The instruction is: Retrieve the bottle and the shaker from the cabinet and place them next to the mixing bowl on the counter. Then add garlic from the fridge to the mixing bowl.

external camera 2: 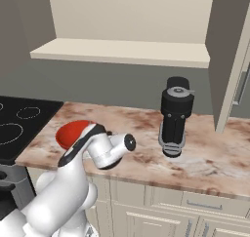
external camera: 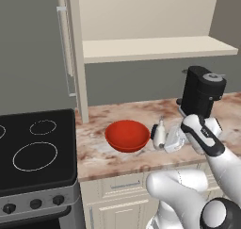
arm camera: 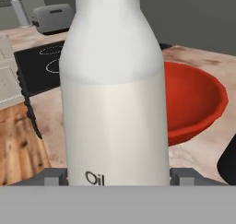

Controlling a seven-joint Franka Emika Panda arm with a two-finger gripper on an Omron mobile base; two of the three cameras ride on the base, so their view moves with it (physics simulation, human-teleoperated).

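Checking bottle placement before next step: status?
Gripper at the bottle, jaws either side of it, grip unconfirmed. Bottle upright on the counter beside the mixing bowl. Coffee machine close behind.

Even, soft, shadowless rendered light.
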